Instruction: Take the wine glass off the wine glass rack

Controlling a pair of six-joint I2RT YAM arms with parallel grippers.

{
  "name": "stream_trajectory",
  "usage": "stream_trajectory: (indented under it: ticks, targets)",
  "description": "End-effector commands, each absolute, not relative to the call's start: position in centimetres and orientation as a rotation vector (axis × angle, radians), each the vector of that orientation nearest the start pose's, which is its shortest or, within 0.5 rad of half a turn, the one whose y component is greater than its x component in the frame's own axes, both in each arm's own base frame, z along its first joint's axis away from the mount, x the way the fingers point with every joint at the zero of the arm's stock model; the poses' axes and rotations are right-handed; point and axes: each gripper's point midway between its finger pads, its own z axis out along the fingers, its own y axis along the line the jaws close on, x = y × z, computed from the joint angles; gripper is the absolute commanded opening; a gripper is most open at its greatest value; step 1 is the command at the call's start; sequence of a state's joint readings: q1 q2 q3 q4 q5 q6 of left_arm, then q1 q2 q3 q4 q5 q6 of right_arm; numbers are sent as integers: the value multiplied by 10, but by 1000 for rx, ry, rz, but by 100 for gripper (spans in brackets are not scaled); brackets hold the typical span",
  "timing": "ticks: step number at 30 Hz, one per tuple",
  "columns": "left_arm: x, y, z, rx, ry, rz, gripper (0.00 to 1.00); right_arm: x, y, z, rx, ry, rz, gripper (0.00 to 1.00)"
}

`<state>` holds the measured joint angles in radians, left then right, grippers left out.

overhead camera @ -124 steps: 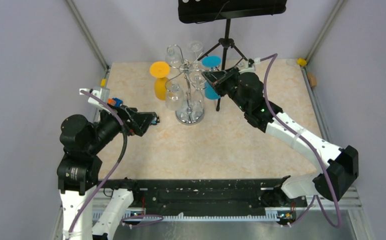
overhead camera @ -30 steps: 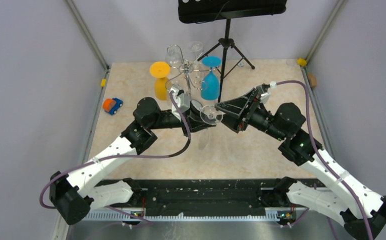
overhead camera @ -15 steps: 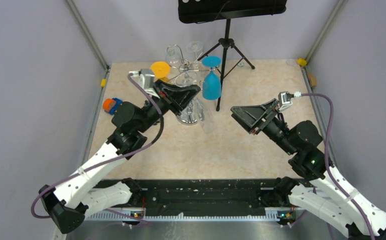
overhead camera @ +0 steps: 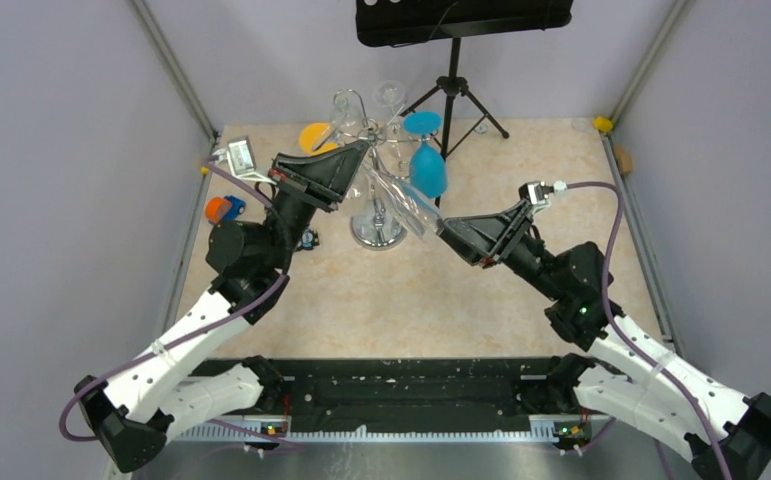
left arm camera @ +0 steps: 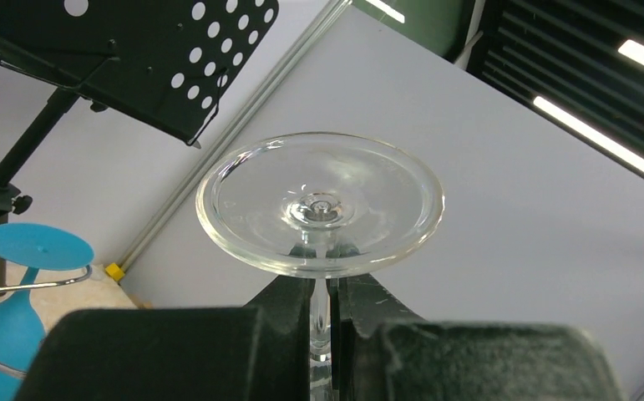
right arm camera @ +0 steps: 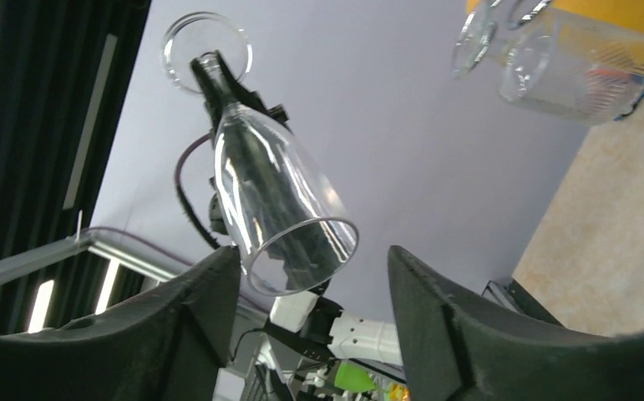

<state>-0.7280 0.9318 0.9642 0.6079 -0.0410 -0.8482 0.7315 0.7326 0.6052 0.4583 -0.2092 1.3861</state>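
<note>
While the left jaws pinch the stem of an empty wine glass (right arm camera: pixel 281 200), the right jaws gape nearby.

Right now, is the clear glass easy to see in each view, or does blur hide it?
Top view: even light, but the glass is faint against the pale table. Left wrist view: its foot is sharp with rim glints; the left gripper is a dark blur. Right wrist view: the bowl stands out on the plain wall; the right gripper is dark and soft.
</note>
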Motion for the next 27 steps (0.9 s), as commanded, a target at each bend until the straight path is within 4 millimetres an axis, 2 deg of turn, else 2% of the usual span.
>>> stream_trajectory:
  ticks: [1, 5, 7, 9, 12, 19, 27]
  targets:
    - [210, -216, 548, -167, 875, -1538, 0, 147, 251, 449, 137, 1273, 2058, 60]
    - [211, -215, 547, -175, 865, -1536, 0, 142, 252, 458, 106, 1238, 2091, 48]
    - [211, -214, 547, -179, 858, -1530, 0, 141, 251, 459, 102, 1226, 2102, 45]
    - [211, -212, 547, -179, 846, -1521, 0, 140, 251, 460, 103, 1218, 2106, 45]
    - [210, -210, 547, -179, 835, -1522, 0, 141, 251, 460, 108, 1219, 2109, 51]
    - [208, -216, 547, -152, 823, -1549, 0, 139, 257, 469, 89, 1186, 2164, 32]
    - [203, -224, 546, -59, 809, -1516, 0, 138, 256, 478, 83, 1103, 2198, 29]
